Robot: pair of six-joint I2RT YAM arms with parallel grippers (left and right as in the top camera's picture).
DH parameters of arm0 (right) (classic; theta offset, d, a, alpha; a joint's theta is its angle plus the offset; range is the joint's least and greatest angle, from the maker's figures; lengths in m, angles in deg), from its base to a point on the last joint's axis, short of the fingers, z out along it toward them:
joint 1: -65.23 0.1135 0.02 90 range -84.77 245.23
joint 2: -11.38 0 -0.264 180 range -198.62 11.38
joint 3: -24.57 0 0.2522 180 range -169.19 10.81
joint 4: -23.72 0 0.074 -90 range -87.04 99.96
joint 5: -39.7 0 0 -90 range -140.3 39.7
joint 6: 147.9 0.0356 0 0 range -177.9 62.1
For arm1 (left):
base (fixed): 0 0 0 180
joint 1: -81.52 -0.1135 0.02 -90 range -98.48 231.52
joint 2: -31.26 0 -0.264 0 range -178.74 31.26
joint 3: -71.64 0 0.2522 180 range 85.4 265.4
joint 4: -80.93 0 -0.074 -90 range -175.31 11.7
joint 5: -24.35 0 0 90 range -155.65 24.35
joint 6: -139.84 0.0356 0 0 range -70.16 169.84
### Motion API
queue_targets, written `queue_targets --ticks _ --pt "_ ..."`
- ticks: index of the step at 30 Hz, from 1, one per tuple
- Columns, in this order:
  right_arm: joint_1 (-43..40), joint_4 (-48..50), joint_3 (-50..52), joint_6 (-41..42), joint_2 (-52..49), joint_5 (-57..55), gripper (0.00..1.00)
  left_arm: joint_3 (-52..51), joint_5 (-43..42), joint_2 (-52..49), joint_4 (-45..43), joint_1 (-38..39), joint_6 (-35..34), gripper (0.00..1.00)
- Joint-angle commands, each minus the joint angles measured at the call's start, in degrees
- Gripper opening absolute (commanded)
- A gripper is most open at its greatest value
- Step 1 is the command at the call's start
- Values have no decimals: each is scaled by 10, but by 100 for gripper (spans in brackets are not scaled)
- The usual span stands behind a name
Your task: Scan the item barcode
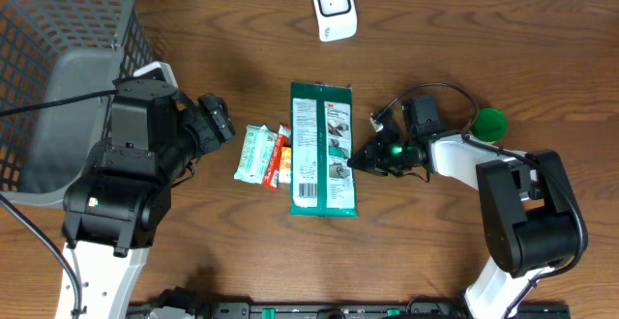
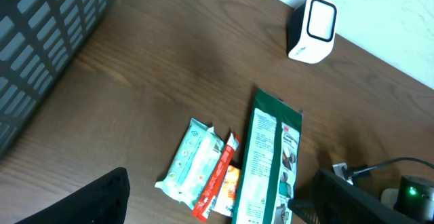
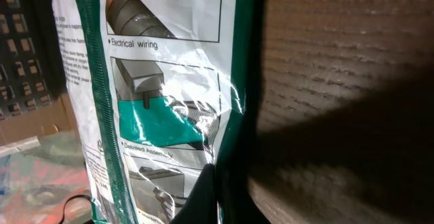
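Centre frame in the overhead view lies the green package [image 1: 322, 150]; my right gripper [image 1: 360, 159], fingers pressed together, meets its right edge, while my left gripper [image 1: 219, 124] stands spread wide, left of it.

**Overhead.** Even, moderately bright, diffuse light from above. Sharp focus throughout. Soft, short shadows under both arms on wooden table [image 1: 222, 48]. Faint sheen on green package [image 1: 324, 145]. Green indicator lamp [image 1: 395, 151] glowing at 3 o'clock.

**Left wrist.** Bright, slightly soft. Wall at 1 o'clock washed out to near white. White scanner [image 2: 313, 28] crisp, with a small shadow on its left. Fingers [image 2: 102, 200] of left gripper [image 2: 222, 176] dark and out of focus at 7 and 5 o'clock.

**Right wrist.** Dim, high contrast. Heavy shadow over table grain from 3 to 5 o'clock. Specular glare on crinkled film at centre. Print legible. Background at 9 o'clock blurred.
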Motion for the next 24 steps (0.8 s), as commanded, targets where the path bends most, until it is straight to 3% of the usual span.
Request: queue_targets --ticks 1,24 --pt "-9 3 4 -10 -6 8 1 9 10 0 0 -2 10 86" --pt "-67 -23 3 -6 -6 44 1 9 10 0 2 -2 10 86"
